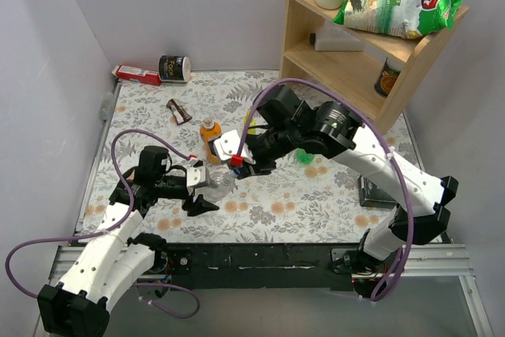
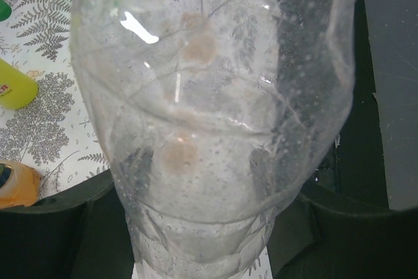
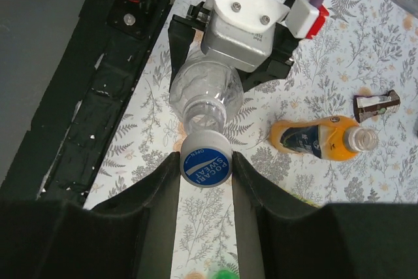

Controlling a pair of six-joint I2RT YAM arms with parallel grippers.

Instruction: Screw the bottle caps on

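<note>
The right pincer (image 3: 206, 164) pinches the blue cap (image 3: 206, 169) at the mouth of the clear bottle (image 3: 208, 89), seemingly unthreaded. The left pincer (image 1: 203, 189) clamps that bottle. The orange bottle (image 3: 312, 138) lies uncapped.

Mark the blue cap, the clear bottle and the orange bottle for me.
blue cap (image 3: 206, 168): right wrist view, printed top face.
clear bottle (image 3: 204, 91): right wrist view, shoulder below the neck.
orange bottle (image 3: 305, 140): right wrist view, dark label on its side.

White-shelled left arm (image 1: 102, 254) and right arm (image 1: 426, 183) with black joints, purple cables (image 1: 300, 80), a grey two-screw plate (image 3: 245, 27) and the black-fingered right gripper (image 3: 206, 161).
</note>
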